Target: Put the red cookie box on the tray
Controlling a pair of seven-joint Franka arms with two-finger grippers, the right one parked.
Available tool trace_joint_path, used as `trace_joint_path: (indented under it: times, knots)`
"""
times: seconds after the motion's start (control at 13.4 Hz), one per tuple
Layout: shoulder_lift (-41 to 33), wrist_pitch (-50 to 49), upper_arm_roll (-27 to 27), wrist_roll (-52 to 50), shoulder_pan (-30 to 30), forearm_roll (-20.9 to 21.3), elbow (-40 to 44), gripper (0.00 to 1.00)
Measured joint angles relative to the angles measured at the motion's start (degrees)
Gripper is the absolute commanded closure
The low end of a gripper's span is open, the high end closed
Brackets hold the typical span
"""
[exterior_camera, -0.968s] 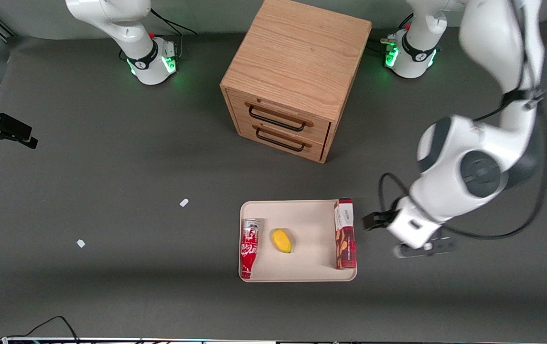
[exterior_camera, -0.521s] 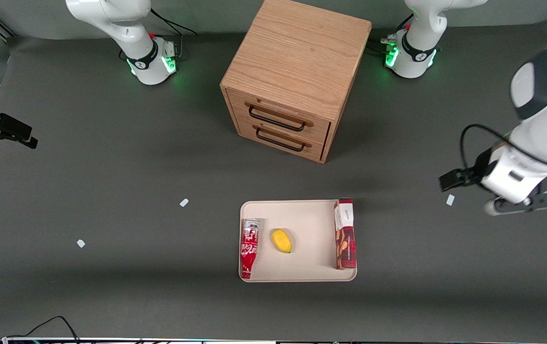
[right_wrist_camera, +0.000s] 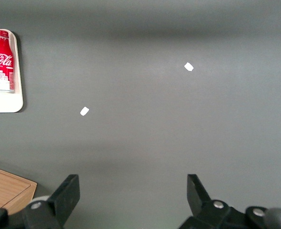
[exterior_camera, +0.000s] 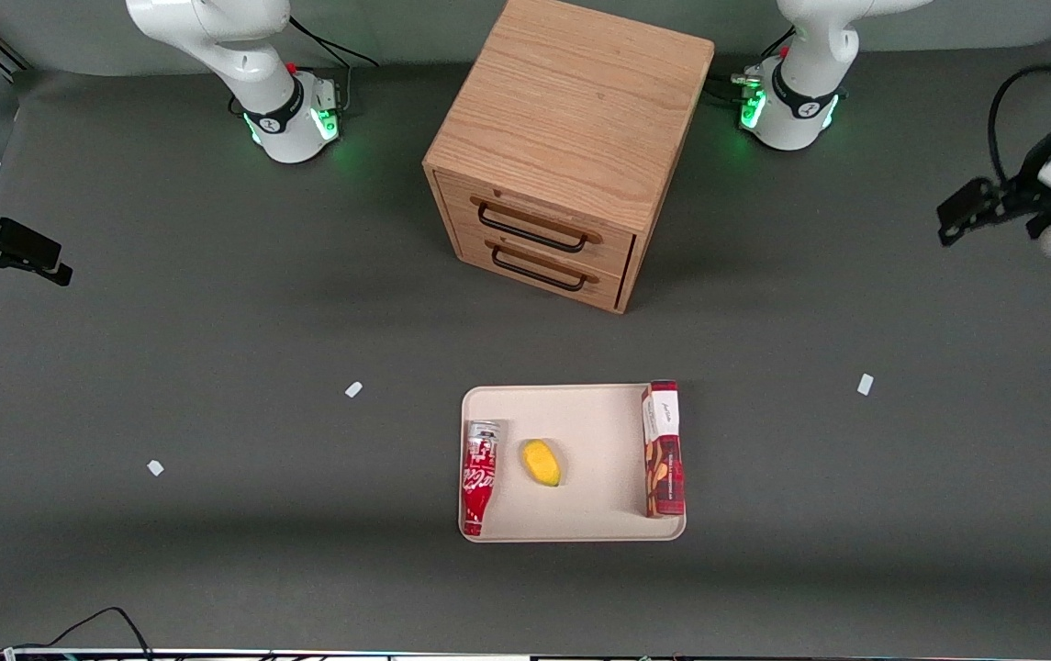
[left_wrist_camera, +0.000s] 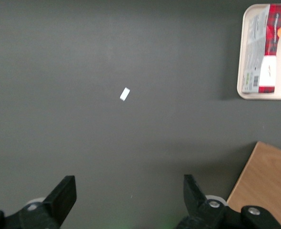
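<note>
Front view shows us that the tool (exterior_camera: pixel 970 211) has pulled far away from the tray (exterior_camera: pixel 571 528) since a second ago, when it hung just beside the red cookie box (exterior_camera: pixel 663 450); now it sits high over the worktop (exterior_camera: pixel 213 321) toward the working arm's end, well apart from everything on the tray. We see its two black fingers (left_wrist_camera: pixel 62 193) spread wide with nothing between them, over bare grey matte surface. The red cookie box, a slim dark-red carton with a white end panel and tan printed cookies, lies flat on the tray along the edge nearest the working arm, unchanged from the earlier pictures. The tray is a smooth cream rectangle with rounded corners and a low rim. On it we also see a red-and-white soda bottle (exterior_camera: pixel 479 477) lying on its side and a small yellow rounded piece (exterior_camera: pixel 542 462) between bottle and box. Farther from the camera stands the wooden drawer cabinet (exterior_camera: pixel 571 119), grained oak with two dark handles. A small white scrap (exterior_camera: pixel 866 384) lies on the worktop.
</note>
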Motion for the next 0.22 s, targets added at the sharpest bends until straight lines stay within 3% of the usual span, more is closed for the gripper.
trace_joint_path:
  times: [0.22]
  knots:
    - [-2.8,-2.9,0.0,1.9,0.9,-1.3,-0.2,0.0]
